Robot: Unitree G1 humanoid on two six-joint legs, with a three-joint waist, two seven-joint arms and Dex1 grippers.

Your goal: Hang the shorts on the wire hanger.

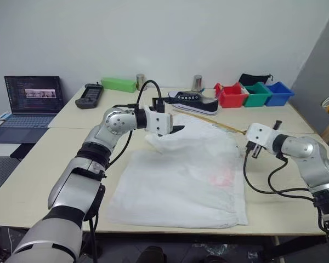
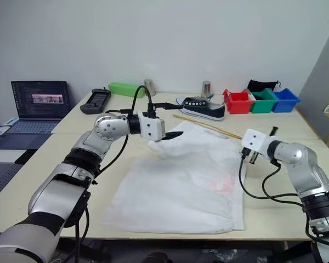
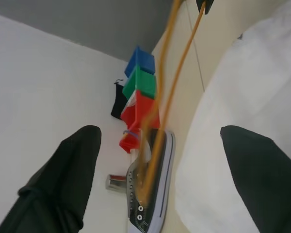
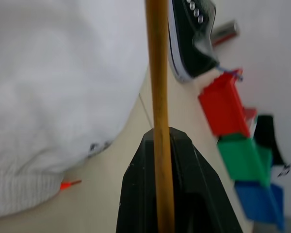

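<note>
Right gripper (image 4: pixel 160 145) at mid-right of the head views, fingers (image 4: pixel 194 184) pinched together on the wire hanger (image 4: pixel 157 73), whose thin tan rod runs up from between them in the right wrist view. In the head view the hanger (image 2: pixel 208 127) slants from that gripper up-left toward the shoe, lying along the far edge of the shorts. Left gripper (image 3: pixel 165 179) sits at frame centre, fingers (image 3: pixel 63 184) wide apart and holding nothing, poised over the bunched far-left corner of the shorts (image 2: pixel 181 181); whether the tips touch the fabric, cannot tell. Shorts are white, spread flat over the centre and lower centre of the table (image 2: pixel 55 170), gathered waistband along the right edge, faint orange-red print right of centre. Black-and-white sneaker (image 2: pixel 203 108) stands on its sole just beyond the shorts, upper centre. Red bin (image 2: pixel 240 102), green bin (image 2: pixel 263 101) and blue bin (image 2: pixel 285 99) stand in a row at upper right, a black pouch (image 2: pixel 261 85) behind them. Two metal cans (image 2: pixel 206 88) and a green box (image 2: pixel 126 89) at the back edge. Black handheld controller (image 2: pixel 96 100) upper left, open laptop (image 2: pixel 39 104) far left on a separate surface.
</note>
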